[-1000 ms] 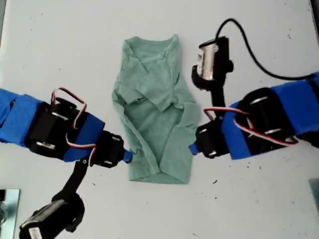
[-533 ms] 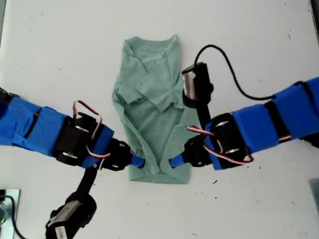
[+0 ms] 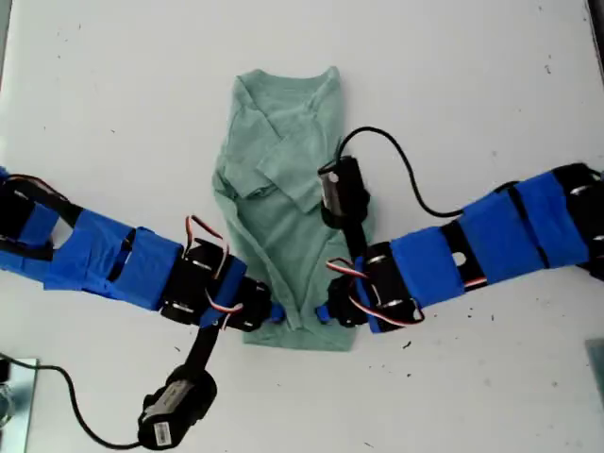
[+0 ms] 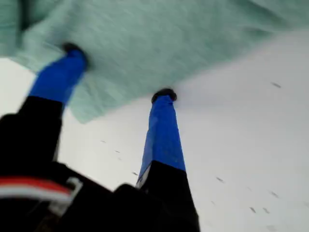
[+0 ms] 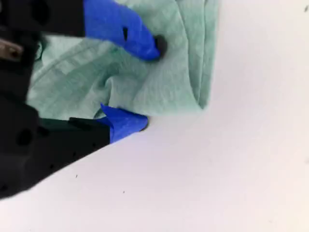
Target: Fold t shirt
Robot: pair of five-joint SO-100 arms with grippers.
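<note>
1. Both arms have slid inward over the last second, from the shirt's side edges onto its lower hem.
2. My first gripper [image 4: 118, 72] is spread, its fingers touching the pale sage-green cotton t shirt [image 3: 288, 203].
3. My second gripper [image 5: 145, 84] is spread too, straddling a hem fold.
4. With sleeves already folded in, the shirt lies mid white worktop [image 3: 491, 75]; pinching the hem probably comes next.

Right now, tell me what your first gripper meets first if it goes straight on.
The t shirt: my first gripper stands open at its edge, one fingertip seemingly on the cloth, so fabric comes first.
</note>
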